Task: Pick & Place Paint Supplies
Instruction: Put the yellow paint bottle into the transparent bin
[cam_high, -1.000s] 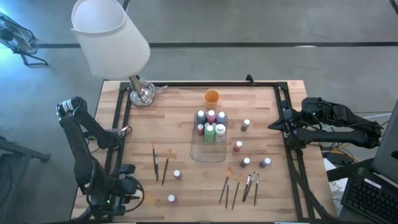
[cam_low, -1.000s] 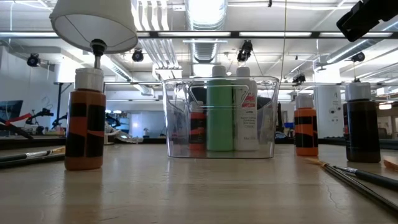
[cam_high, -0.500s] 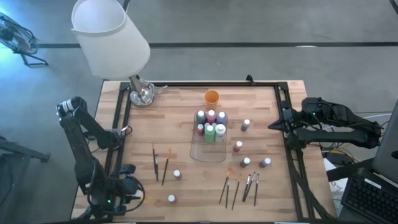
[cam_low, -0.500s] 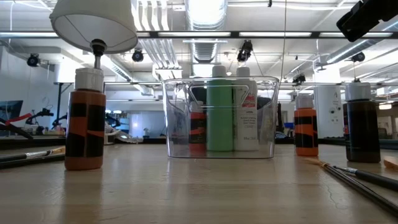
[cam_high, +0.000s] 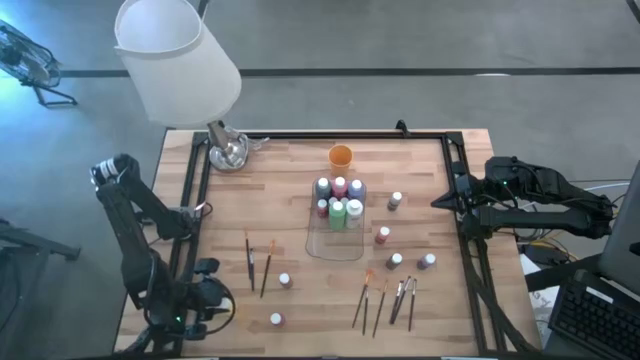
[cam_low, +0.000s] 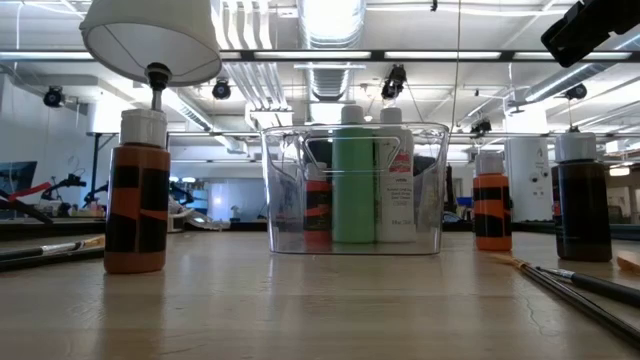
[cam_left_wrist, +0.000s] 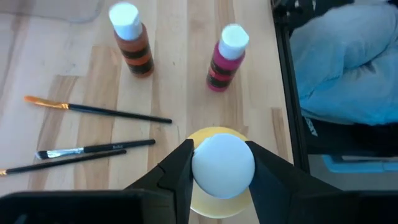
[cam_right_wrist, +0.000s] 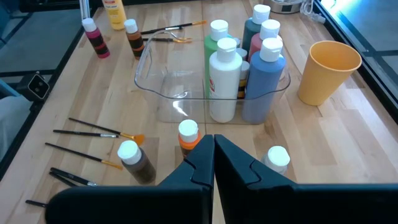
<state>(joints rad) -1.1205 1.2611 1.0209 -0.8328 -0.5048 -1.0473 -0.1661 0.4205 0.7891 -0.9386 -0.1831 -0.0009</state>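
Observation:
At the table's near left corner my left gripper (cam_high: 207, 300) is shut on a yellow paint bottle (cam_left_wrist: 217, 208) with a white cap. Several bottles stand in the far end of the clear tray (cam_high: 338, 255). Loose bottles stand on the wood to its right (cam_high: 396, 200) (cam_high: 383, 235) (cam_high: 396, 260) and near left (cam_high: 285, 281) (cam_high: 276, 320). Paintbrushes lie flat left of the tray (cam_high: 255, 265) and near the front edge (cam_high: 385, 300). My right gripper (cam_right_wrist: 213, 140) hangs shut at the table's right edge (cam_high: 440, 203), touching nothing. My left gripper pinches the bottle's white cap (cam_left_wrist: 222, 165) between its two fingers, one on each side. The fingers slant downward onto it. The yellow body shows below the cap. Whether the bottle's base stands on the table, I cannot tell.
An orange cup (cam_high: 340, 155) stands beyond the tray's far end. A lamp with a white shade (cam_high: 175, 60) and metal base (cam_high: 228, 152) occupies the far left corner. Black rails (cam_high: 190, 220) run along the table's sides. Bare wood lies between the left brushes and the lamp.

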